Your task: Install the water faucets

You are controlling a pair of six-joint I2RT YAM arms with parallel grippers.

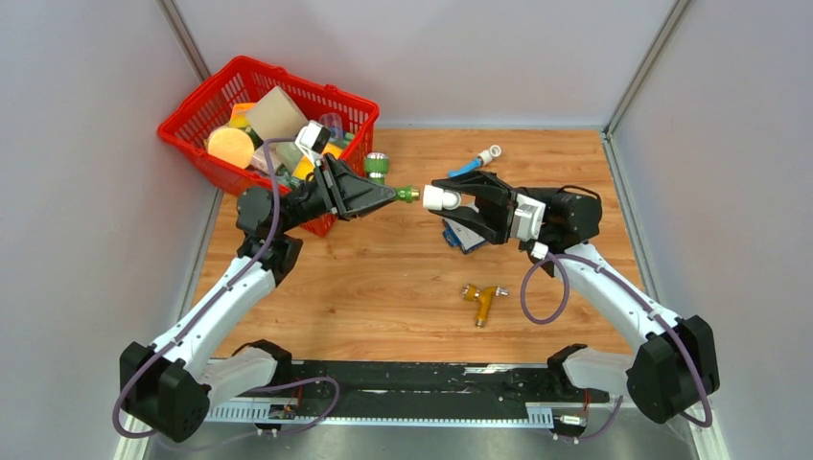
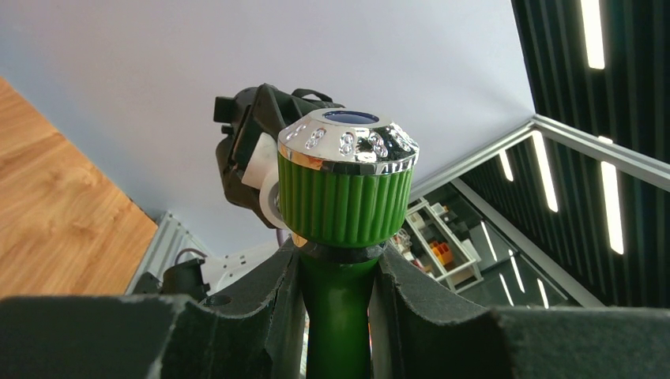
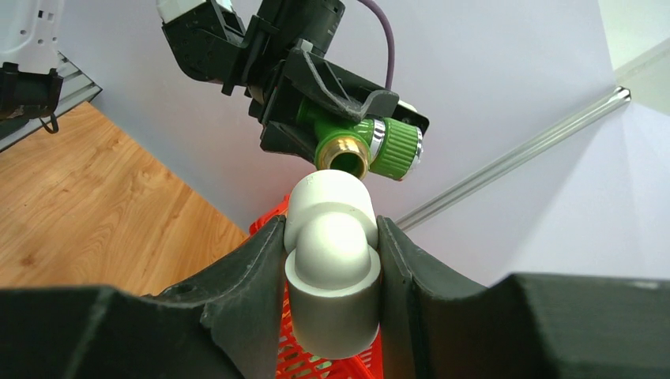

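Observation:
My left gripper [image 1: 391, 195] is shut on the green faucet [image 1: 407, 195], held above the table's middle; its ribbed green knob with a chrome cap [image 2: 348, 178] fills the left wrist view. My right gripper [image 1: 452, 199] is shut on a white elbow fitting [image 1: 439, 198], facing the faucet a short gap away. In the right wrist view the elbow [image 3: 332, 260] sits between my fingers, just below the faucet's brass threaded end [image 3: 345, 155]. The orange-yellow faucet [image 1: 481, 300] lies on the table near the front. The blue faucet [image 1: 476, 163], with a white fitting on it, lies at the back.
A red basket [image 1: 195, 109] full of assorted items stands at the back left, and the held faucet's green knob shows beside it. A blue and grey packet [image 1: 465, 237] lies under my right gripper. Grey walls close the table on three sides.

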